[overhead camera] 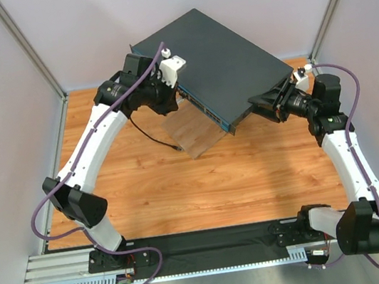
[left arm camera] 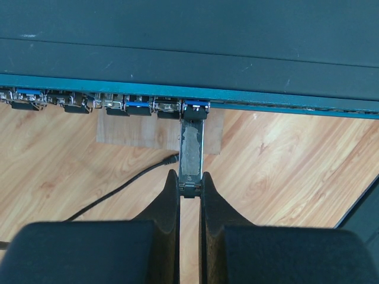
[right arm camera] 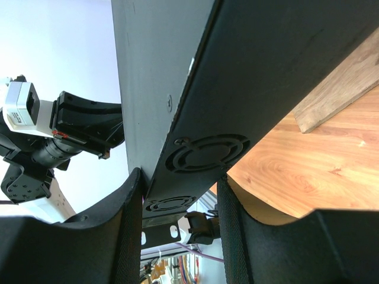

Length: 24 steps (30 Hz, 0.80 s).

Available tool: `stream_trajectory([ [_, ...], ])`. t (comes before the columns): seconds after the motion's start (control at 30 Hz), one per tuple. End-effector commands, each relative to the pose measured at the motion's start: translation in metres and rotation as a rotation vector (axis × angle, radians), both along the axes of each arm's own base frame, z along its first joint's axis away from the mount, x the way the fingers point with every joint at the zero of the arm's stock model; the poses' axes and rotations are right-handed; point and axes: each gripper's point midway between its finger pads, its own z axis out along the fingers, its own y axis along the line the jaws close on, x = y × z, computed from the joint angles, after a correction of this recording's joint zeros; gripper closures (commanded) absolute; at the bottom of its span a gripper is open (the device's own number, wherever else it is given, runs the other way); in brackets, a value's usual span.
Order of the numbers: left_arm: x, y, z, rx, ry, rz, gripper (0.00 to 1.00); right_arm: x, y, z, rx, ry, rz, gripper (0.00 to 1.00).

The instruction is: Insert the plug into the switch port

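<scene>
So the switch is held up toward 12 o'clock, well above the table. Its blue front edge faces roughly 7 o'clock and is up in the air above a pale wooden board, and the whole box is tilted.

The row of ports runs along that front edge. In my left wrist view a few of them have blue-tabbed bits sitting in them, and the others look dark. The plug is a long grey metal stick pointing toward 1 or 2 o'clock. Its far end sits right at the mouth of a port at the end of the row, under a blue tab. I honestly can't tell how deep it goes.

My left hand is pressed together on the plug's near end, one finger on each side. My right hand is over at 3 o'clock, straddling the switch's side wall right where the round fan grilles are. One finger is on each flat face of the box. They're squeezing it.

As for stuff around, a thin black cable snakes across the table from 8 o'clock and ends down below the plug, near the board's edge. It lies under the plug's line, not across the port.
</scene>
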Motion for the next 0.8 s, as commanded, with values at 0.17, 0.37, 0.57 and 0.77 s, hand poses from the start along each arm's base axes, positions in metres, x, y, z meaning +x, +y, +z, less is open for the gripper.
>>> stream_trajectory([
  [0.17,0.018,0.003,0.03,-0.045,-0.088,0.092,1.0,0.013,0.0,0.022,-0.159,-0.299,0.03,1.0],
  [0.37,0.021,-0.001,0.034,-0.076,-0.093,0.136,1.0,0.012,0.0,0.021,-0.159,-0.299,0.032,1.0],
  [0.57,0.024,-0.001,0.038,-0.072,-0.161,0.179,1.0,0.014,0.0,0.02,-0.161,-0.297,0.031,1.0],
  [0.77,0.021,-0.009,0.033,-0.078,-0.152,0.164,1.0,0.013,0.001,0.018,-0.159,-0.291,0.036,1.0],
])
